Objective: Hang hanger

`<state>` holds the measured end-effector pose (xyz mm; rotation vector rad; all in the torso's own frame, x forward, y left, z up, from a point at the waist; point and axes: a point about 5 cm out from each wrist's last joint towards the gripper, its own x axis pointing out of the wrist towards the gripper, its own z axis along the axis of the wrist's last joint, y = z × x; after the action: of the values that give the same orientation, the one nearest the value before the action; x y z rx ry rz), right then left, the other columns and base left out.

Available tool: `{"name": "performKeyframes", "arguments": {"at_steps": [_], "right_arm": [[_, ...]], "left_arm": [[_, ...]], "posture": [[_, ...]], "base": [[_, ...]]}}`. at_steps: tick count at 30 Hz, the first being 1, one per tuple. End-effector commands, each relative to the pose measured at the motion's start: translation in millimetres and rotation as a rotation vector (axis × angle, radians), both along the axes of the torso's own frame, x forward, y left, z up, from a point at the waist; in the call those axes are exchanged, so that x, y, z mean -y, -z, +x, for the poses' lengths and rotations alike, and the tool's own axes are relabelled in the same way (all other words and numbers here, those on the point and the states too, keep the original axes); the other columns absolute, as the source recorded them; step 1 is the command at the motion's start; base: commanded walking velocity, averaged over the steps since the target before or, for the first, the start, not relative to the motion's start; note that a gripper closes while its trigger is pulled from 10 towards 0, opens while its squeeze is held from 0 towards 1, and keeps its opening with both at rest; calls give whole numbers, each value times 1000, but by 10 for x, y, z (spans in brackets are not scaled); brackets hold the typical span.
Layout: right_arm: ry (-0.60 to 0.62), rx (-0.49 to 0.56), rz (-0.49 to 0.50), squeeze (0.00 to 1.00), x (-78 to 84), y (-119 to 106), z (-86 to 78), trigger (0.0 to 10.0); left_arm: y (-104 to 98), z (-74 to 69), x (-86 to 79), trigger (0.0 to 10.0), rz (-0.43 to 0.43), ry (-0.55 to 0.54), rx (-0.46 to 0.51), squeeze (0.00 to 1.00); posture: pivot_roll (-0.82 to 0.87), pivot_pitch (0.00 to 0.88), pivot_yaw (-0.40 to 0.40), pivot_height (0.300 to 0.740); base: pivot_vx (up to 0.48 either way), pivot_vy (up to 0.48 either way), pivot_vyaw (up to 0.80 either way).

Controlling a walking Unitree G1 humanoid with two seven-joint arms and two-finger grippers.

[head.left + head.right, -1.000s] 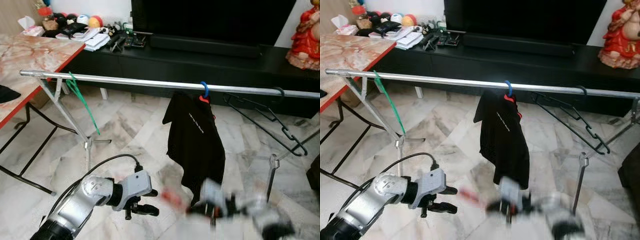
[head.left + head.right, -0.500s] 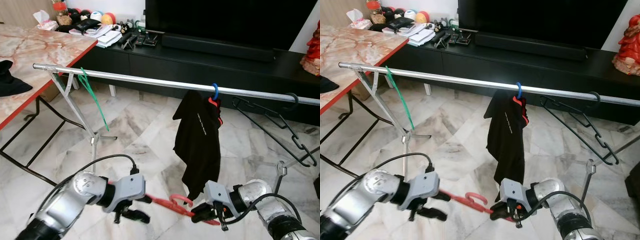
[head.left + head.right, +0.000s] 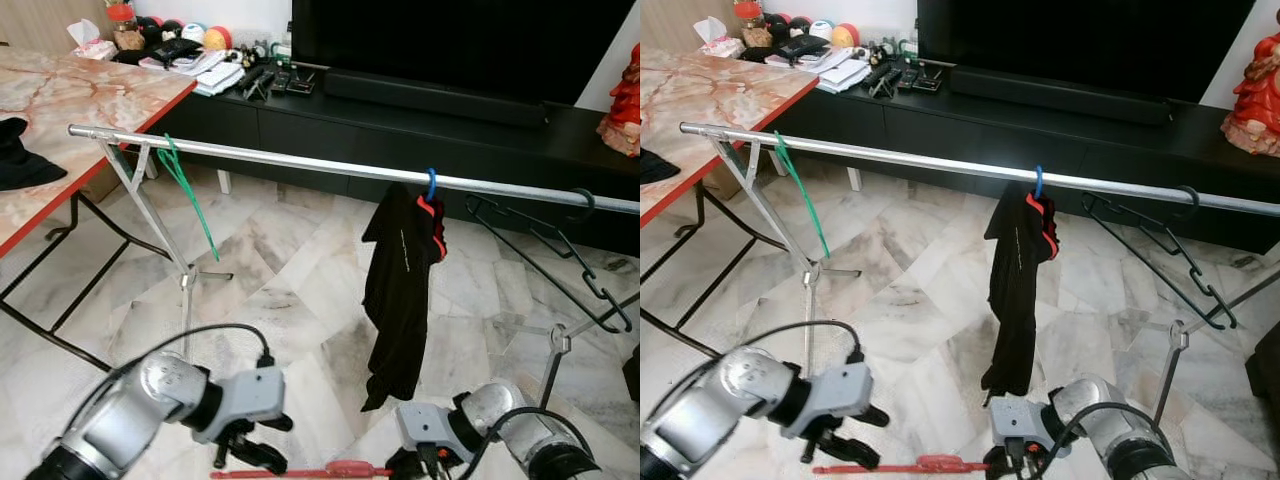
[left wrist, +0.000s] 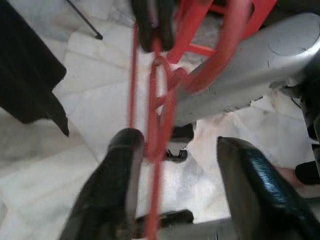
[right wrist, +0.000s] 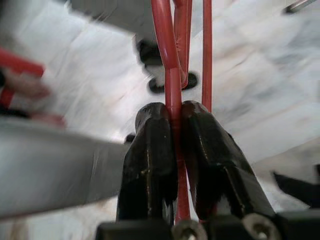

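Observation:
A red hanger [image 3: 322,470] lies nearly level, low in front of me above the marble floor. My right gripper [image 5: 172,112] is shut on one of its red bars. My left gripper [image 4: 177,142] stands open around the hanger's other end; a bar rests against one finger [image 4: 120,165], while the other finger [image 4: 250,175] is apart from it. In the eye views the left gripper [image 3: 248,455] and right gripper [image 3: 408,466] sit at the bottom edge. The silver rail [image 3: 300,162] runs across, well above and beyond both grippers.
On the rail hang a green hanger [image 3: 188,195], a black garment [image 3: 400,285] on a blue-hooked hanger, and black hangers [image 3: 545,245] at the right. A marble-topped table [image 3: 90,95] stands left. A dark TV console [image 3: 420,130] lies behind.
The red hanger has dropped from a slanted hold to nearly level near the views' bottom edge, while both grippers have stayed at about the same height. The black garment has turned edge-on.

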<state>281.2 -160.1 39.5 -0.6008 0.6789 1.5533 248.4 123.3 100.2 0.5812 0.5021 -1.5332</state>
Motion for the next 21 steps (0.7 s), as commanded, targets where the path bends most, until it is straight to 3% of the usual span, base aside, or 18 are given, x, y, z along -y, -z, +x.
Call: {"name": "performKeyframes", "arguments": {"at_steps": [1, 3, 5, 6, 7, 12, 16, 21], "right_arm": [[39, 31, 27, 0, -3, -62, 64, 10000], [93, 34, 63, 0, -20, -90, 102, 10000], [66, 12, 78, 0, -44, -83, 64, 10000], [49, 2, 79, 0, -51, -74, 40, 10000], [28, -6, 74, 0, -50, -55, 4, 10000], [6, -31, 67, 0, -33, -30, -45, 10000], [-4, -44, 67, 0, -18, -35, -69, 10000], [-4, -46, 65, 0, -3, -44, -74, 10000]], "left_arm": [[54, 4, 26, 10000, 35, -2, 10, 729], [84, 65, 74, 10000, 39, -36, 39, 820], [84, 102, 86, 10000, 40, -59, 63, 800], [82, 117, 90, 10000, 41, -65, 78, 663], [89, 138, 80, 10000, 57, -72, 96, 0], [100, 191, 65, 10000, 67, -98, 137, 0], [24, 288, 123, 10000, 9, -164, 206, 0], [60, 223, 59, 10000, 45, -136, 165, 0]], "posture": [[-11, 105, -96, 740], [-10, 106, -98, 740], [-11, 110, -103, 740], [-10, 111, -105, 740], [-11, 113, -108, 740], [-14, 120, -115, 740], [-23, 126, -119, 740], [-16, 132, -122, 740]], "base": [[0, 0, 0], [0, 0, 0], [0, 0, 0], [0, 0, 0], [0, 0, 0], [0, 0, 0], [0, 0, 0], [0, 0, 0]]}}
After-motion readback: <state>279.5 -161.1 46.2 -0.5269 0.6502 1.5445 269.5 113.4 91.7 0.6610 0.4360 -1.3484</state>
